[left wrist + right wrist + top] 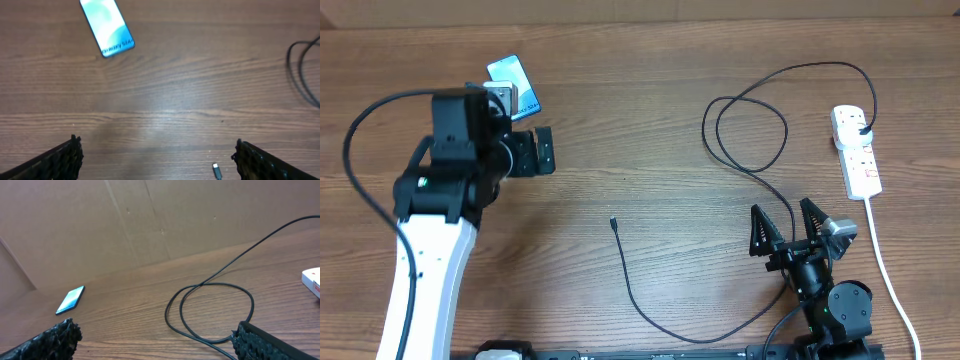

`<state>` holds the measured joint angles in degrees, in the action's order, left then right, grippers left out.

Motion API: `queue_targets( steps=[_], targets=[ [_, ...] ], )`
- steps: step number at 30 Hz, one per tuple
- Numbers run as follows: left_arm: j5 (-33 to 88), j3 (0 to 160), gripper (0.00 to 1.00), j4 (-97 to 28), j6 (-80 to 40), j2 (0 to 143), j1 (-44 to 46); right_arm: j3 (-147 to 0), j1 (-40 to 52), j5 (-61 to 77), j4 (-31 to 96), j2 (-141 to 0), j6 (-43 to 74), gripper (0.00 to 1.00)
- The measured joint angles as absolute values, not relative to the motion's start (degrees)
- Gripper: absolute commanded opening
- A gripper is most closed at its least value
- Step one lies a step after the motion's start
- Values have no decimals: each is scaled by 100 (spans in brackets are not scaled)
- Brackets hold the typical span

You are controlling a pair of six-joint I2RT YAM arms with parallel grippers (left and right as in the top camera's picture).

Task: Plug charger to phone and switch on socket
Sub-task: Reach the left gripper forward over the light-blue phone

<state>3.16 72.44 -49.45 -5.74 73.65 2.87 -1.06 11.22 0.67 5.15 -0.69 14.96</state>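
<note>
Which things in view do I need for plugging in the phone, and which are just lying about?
For the job: phone; charger; socket with its white cord.

Just there: cardboard wall behind the table. Nothing else loose shows.

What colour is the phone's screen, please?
The phone screen is light blue with paler patches; the left wrist view shows it best.

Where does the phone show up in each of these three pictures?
Overhead: phone upper left, partly hidden.
Left wrist: phone top left.
Right wrist: phone lower left, far off.
Shared landmark: looped black cable, right of the phone in all three.
</note>
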Motion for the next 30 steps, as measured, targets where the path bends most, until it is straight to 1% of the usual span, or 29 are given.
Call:
queue_targets(
  steps=[6,14,16,23,30],
  targets=[
    [528,7244,99,-4982,-574,7848,287,-106,1122,67,517,-69,1498,100],
    [696,7244,100,-4834,-572,8114,287,-106,1122,67,517,-69,1496,100],
    [508,7244,99,-4751,-609,8221,287,-106,1122,67,517,-69,1496,100],
    [-425,7301,100,-4648,-1284,8722,287,-106,1122,64,515,-69,1498,100],
    [-777,8246,100,-4936,-1542,9736,283,-106,1122,64,515,-69,1498,100]
  ],
)
